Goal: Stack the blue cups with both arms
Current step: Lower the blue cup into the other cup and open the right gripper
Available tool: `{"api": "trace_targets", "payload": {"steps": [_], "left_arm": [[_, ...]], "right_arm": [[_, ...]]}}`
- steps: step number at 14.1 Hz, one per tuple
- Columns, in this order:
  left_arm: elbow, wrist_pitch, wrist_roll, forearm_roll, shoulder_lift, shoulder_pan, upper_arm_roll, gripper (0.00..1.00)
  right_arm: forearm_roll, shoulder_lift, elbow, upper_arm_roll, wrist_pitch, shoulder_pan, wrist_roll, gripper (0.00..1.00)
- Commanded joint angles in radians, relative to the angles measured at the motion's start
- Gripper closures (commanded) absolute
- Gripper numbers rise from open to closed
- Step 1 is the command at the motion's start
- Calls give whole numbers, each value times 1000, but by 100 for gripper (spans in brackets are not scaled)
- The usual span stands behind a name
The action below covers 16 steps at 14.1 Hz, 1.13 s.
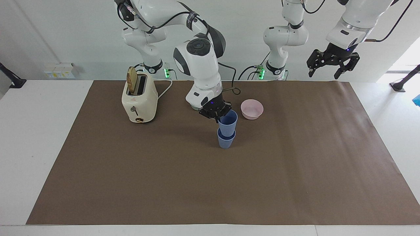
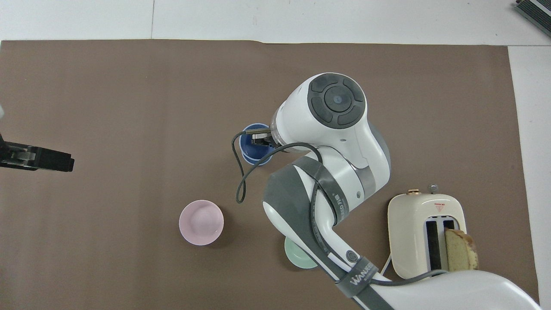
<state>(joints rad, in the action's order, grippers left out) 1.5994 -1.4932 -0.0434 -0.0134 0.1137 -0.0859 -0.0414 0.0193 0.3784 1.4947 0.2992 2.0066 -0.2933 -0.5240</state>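
One blue cup [image 1: 225, 141] stands upright on the brown mat near the table's middle. The second blue cup [image 1: 228, 124] is held just over its mouth, nearly all of it in view. My right gripper [image 1: 217, 113] is shut on the rim of the upper cup, on the side toward the right arm's end. In the overhead view the cups [image 2: 254, 148] show as two overlapping blue rings, partly covered by the right arm. My left gripper [image 1: 331, 67] hangs open and empty, high over the left arm's end of the table, and waits; its tips show in the overhead view [image 2: 41, 158].
A pink bowl [image 1: 252, 109] stands nearer to the robots than the cups. A green bowl [image 2: 297, 256] is mostly hidden by the right arm. A cream toaster [image 1: 139, 100] with a slice of bread stands toward the right arm's end. A brown mat [image 1: 295, 183] covers the table.
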Motion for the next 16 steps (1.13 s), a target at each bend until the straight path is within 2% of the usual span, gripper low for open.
{"api": "trace_targets", "payload": {"steps": [1,16], "left_arm": [[-10,22,-6,12,6,11,-8,0],[2,-9,-1,-20,9,51,-5,0]], "right_arm": [[1,-7,24,8,15,13,-16,100],[-32,56,56,8,93,3,-21,100]]}}
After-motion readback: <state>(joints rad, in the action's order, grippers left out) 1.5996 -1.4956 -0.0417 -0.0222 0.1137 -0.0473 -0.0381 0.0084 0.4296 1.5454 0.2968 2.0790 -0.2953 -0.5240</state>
